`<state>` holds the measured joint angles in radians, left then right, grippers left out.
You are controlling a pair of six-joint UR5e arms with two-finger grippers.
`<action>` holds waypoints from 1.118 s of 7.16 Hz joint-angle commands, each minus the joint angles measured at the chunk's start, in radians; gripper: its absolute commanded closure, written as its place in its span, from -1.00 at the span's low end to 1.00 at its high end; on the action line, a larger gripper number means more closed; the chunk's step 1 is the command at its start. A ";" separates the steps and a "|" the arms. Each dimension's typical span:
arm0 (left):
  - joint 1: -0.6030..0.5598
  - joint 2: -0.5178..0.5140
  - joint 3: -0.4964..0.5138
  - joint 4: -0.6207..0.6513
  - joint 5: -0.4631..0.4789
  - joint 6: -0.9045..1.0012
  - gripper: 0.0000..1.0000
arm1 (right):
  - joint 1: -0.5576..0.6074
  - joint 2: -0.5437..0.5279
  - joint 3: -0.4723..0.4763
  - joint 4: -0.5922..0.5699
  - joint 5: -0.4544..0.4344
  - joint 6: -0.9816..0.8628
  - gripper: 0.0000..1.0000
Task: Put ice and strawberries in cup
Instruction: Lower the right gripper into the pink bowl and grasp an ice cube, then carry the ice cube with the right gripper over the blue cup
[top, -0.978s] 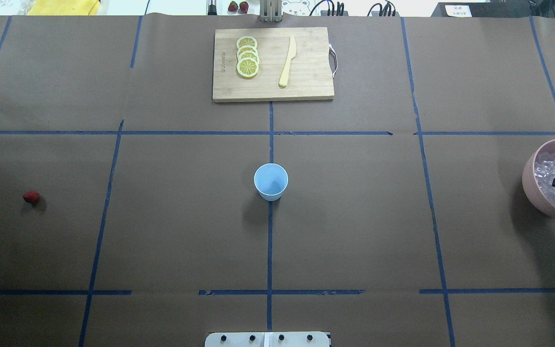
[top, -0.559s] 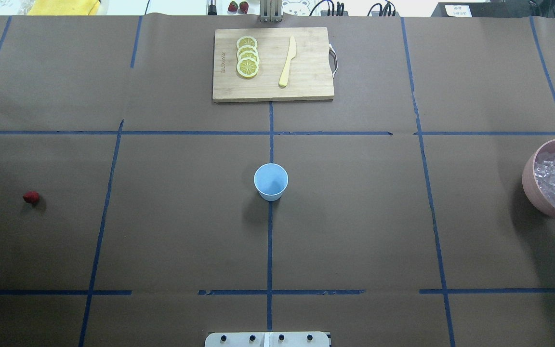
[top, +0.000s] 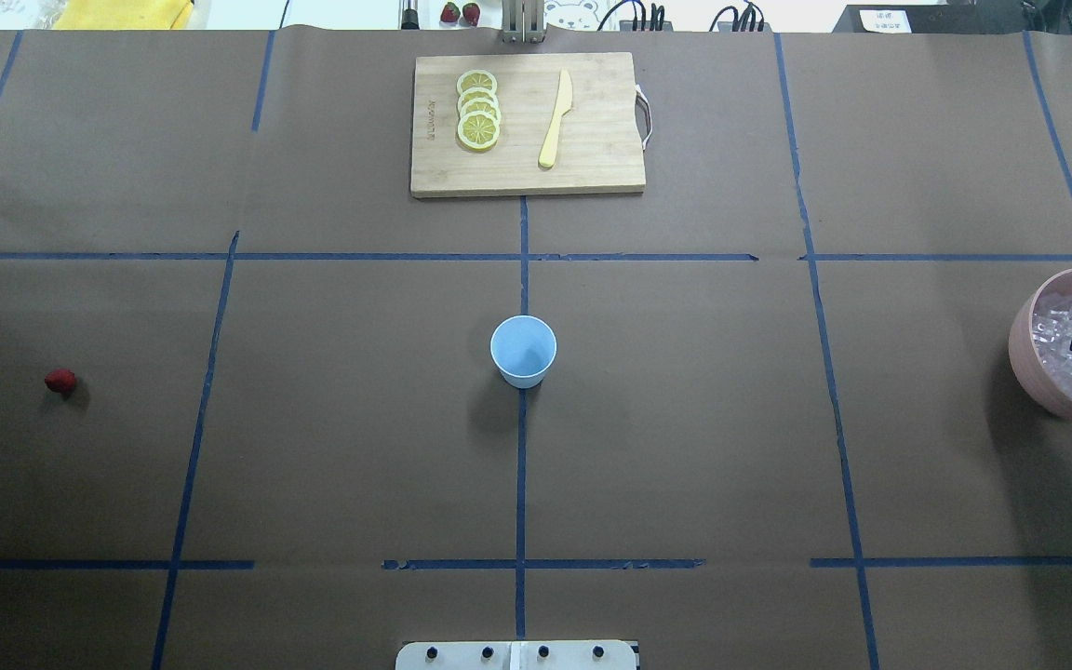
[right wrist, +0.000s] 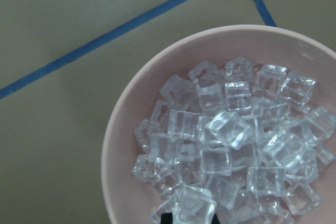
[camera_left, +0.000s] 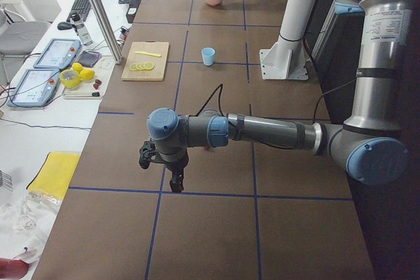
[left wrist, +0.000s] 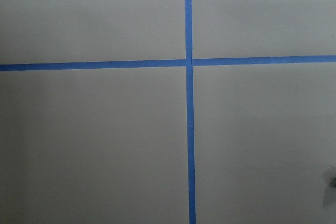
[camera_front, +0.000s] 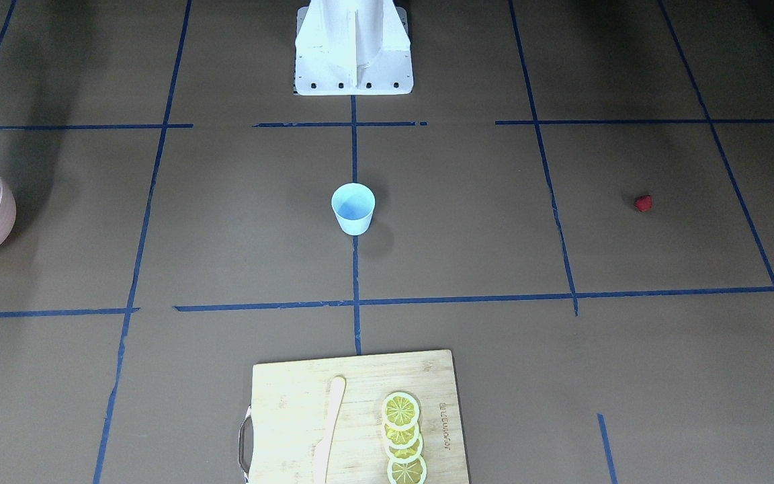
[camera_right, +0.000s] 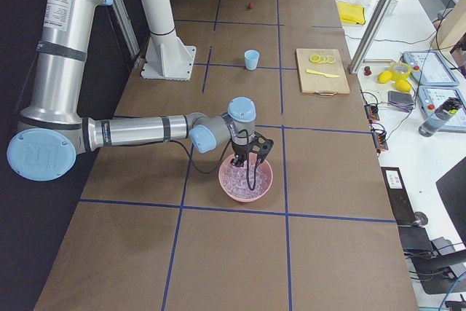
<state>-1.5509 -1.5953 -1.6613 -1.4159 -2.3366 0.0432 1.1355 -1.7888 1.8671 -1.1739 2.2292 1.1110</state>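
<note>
Stretching over the brown tabletop (top: 685,419), I am holding my right arm (camera_right: 138,129) out low to the pink bowl (top: 1027,372) at the right edge, and my left arm (camera_left: 262,132) out flat over the left end. The left wrist view is looking straight down on a crossing of blue tape (left wrist: 189,61). My left jaws are hanging clear above the paper, wide open.

The board (top: 527,126) is lying at the far side on the centre line, carrying a row of overlapping lemon slices (top: 478,110) and, beside them, a pale knife (top: 555,119). The cup (top: 523,351) is standing upright in the middle of the tabletop on the centre tape line, well apart from both arms.

The strawberry (top: 60,380) is lying alone on the paper far to the left. The ice (right wrist: 220,145) is heaped in the bowl. My right jaws are pointing down into that heap, with one cube (right wrist: 191,205) sitting between the tips at the bottom edge of the wrist view; whether they are clamping it or standing loose beside it I cannot tell.
</note>
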 commanded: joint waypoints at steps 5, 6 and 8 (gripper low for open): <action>0.000 0.003 0.000 0.002 -0.001 0.000 -1.00 | -0.115 0.189 0.205 -0.010 0.001 0.299 1.00; 0.000 0.011 0.000 0.000 -0.003 0.001 -1.00 | -0.225 0.306 0.199 -0.021 -0.022 0.419 0.99; 0.000 0.014 0.000 0.000 -0.003 0.001 -1.00 | -0.453 0.621 0.167 -0.279 -0.205 0.559 0.98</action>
<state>-1.5509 -1.5846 -1.6613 -1.4157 -2.3384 0.0443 0.8201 -1.3586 2.0577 -1.3019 2.1277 1.5930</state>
